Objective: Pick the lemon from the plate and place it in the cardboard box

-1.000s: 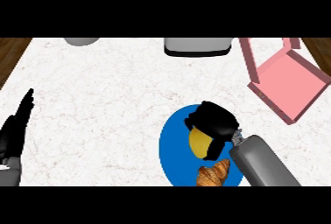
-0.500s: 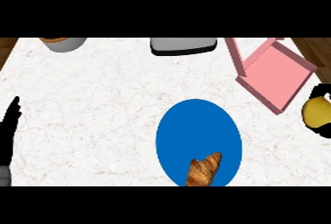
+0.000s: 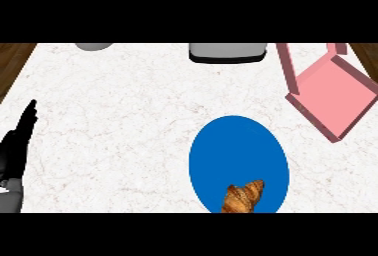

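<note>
Left hand (image 3: 16,150) rests w/ fingers straight (far left); croissant (image 3: 243,196) on blue plate (image 3: 235,150).

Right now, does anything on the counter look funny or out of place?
The pink box sits crooked near the right edge, flaps open. The blue plate holds only a croissant; no lemon shows anywhere, and neither does the right hand. The left hand rests open at the left edge. Nothing looks spilled or broken.

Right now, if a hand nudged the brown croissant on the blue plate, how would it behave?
The brown croissant looks flaky, so probably light and crushable. Its curved, lumpy shape suggests it would slide or pivot, not roll. It lies near the blue plate's near rim, so a push toward the robot could tip it off.
</note>
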